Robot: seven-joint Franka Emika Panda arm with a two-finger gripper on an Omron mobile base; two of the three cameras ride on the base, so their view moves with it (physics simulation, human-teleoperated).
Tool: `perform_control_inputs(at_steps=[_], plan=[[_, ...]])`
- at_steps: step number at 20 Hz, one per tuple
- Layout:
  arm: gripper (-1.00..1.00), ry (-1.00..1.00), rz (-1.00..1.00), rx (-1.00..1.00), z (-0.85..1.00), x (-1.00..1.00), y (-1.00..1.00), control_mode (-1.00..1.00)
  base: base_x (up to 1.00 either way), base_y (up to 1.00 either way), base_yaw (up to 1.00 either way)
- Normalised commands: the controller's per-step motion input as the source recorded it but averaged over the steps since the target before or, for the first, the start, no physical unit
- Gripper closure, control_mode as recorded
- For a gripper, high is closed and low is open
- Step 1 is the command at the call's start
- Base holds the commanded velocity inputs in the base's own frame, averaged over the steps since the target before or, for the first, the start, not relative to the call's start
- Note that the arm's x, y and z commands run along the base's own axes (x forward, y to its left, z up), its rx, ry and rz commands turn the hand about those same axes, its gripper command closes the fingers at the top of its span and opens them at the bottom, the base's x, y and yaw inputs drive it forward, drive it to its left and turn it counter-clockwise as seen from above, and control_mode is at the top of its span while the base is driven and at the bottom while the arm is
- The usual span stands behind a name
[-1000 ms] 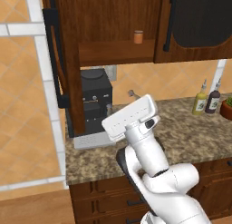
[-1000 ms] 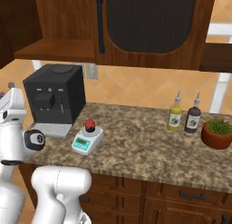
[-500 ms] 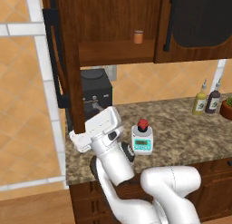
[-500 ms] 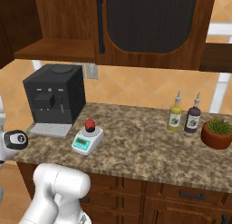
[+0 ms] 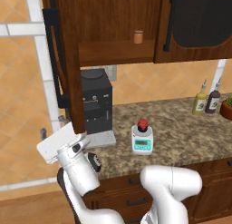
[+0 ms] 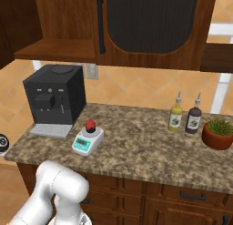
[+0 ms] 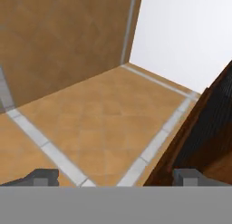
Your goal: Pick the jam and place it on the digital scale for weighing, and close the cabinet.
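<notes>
The tiny red-topped jam jar [image 5: 142, 124] sits right on the small white square digital scale [image 5: 142, 140], centre of the left base view, on the speckled granite counter [image 6: 150, 146]. The black coffee machine [image 5: 95, 102] is just left of it. The big dark-brown wooden wall cabinet [image 5: 113, 28] has its left door [image 5: 68, 69] swung open, edge-on. The gripper [image 7: 116, 177] faces tan tiled wall beside that door, fingers spread wide with nothing between them.

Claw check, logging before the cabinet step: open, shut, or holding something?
Claw: open and holding nothing, its dark fingertips wide apart.
</notes>
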Motion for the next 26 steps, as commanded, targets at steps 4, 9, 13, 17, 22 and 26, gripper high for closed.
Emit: perform_control_inputs(at_steps=[4, 9, 13, 17, 22, 26], plan=[[-1.00, -0.01, 0.04, 0.11, 0.03, 0.03, 0.39, -1.00, 0.00, 0.00, 0.00], [-1.00, 0.00, 0.06, 0.26, 0.00, 0.01, 0.32, -1.00, 0.00, 0.00, 0.00], [-1.00, 0.00, 0.06, 0.27, 0.00, 0.00, 0.35, -1.00, 0.00, 0.00, 0.00], [-1.00, 0.00, 0.05, 0.02, 0.01, 0.04, 0.85, -1.00, 0.00, 0.00, 0.00], [-1.00, -0.02, 0.02, 0.05, 0.46, 0.02, 0.31, -1.00, 0.00, 0.00, 0.00], [-1.00, 0.00, 0.00, 0.26, 0.45, 0.00, -0.24, -1.00, 0.00, 0.00, 0.00]])
